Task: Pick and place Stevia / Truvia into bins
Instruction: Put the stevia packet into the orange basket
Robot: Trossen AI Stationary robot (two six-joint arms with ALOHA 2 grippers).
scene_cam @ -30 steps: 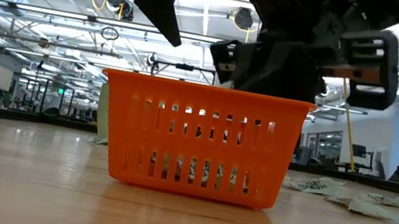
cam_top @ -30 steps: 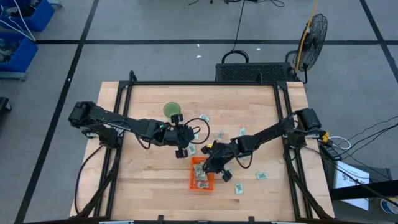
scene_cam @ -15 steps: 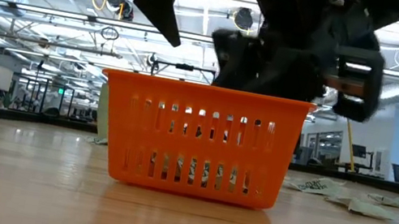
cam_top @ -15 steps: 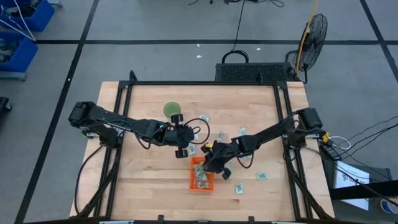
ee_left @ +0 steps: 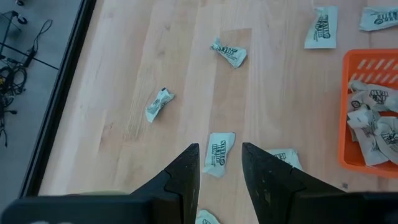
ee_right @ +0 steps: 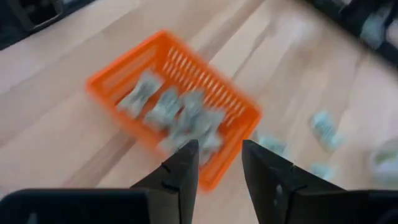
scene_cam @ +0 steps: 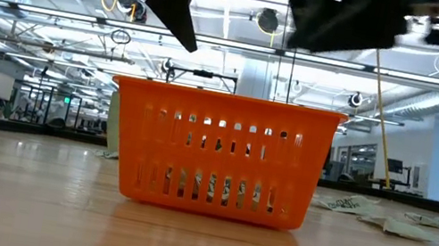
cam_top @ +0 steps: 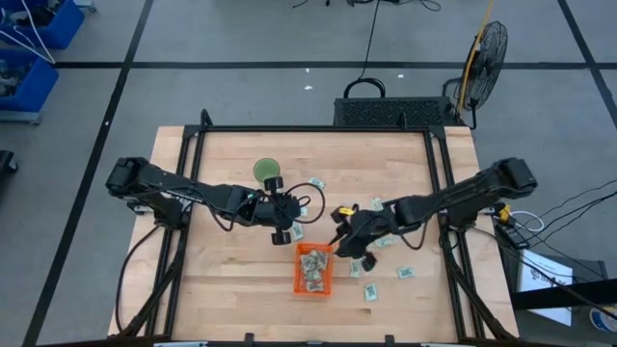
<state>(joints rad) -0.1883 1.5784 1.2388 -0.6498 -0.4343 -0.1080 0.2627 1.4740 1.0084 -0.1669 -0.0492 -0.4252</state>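
Note:
The orange tray (cam_top: 300, 280) stands near the table's front middle and holds several pale green and white sachets (ee_left: 373, 127). Its slotted wall stands in the middle of the low view (scene_cam: 218, 155). More sachets lie loose on the wood around it, such as one (ee_left: 219, 152) just beyond my left fingertips and others (cam_top: 406, 273) to the tray's right. My left gripper (ee_left: 220, 163) is open and empty. It hovers above the table just beyond the tray's far left corner (cam_top: 286, 220). My right gripper (ee_right: 219, 162) is open and empty, above the table at the tray's far right (cam_top: 340, 241).
A round green object (cam_top: 265, 172) sits at the far left of the work area. Black frame rails (cam_top: 183, 193) run along the table's left and right sides. A fan (cam_top: 487, 48) and a dark case (cam_top: 395, 111) stand beyond the far edge. Bare wood lies to the tray's near left.
My right gripper has risen from just over the tray and swung away from it, toward the table's right and far edges. The tray and the left arm have kept still.

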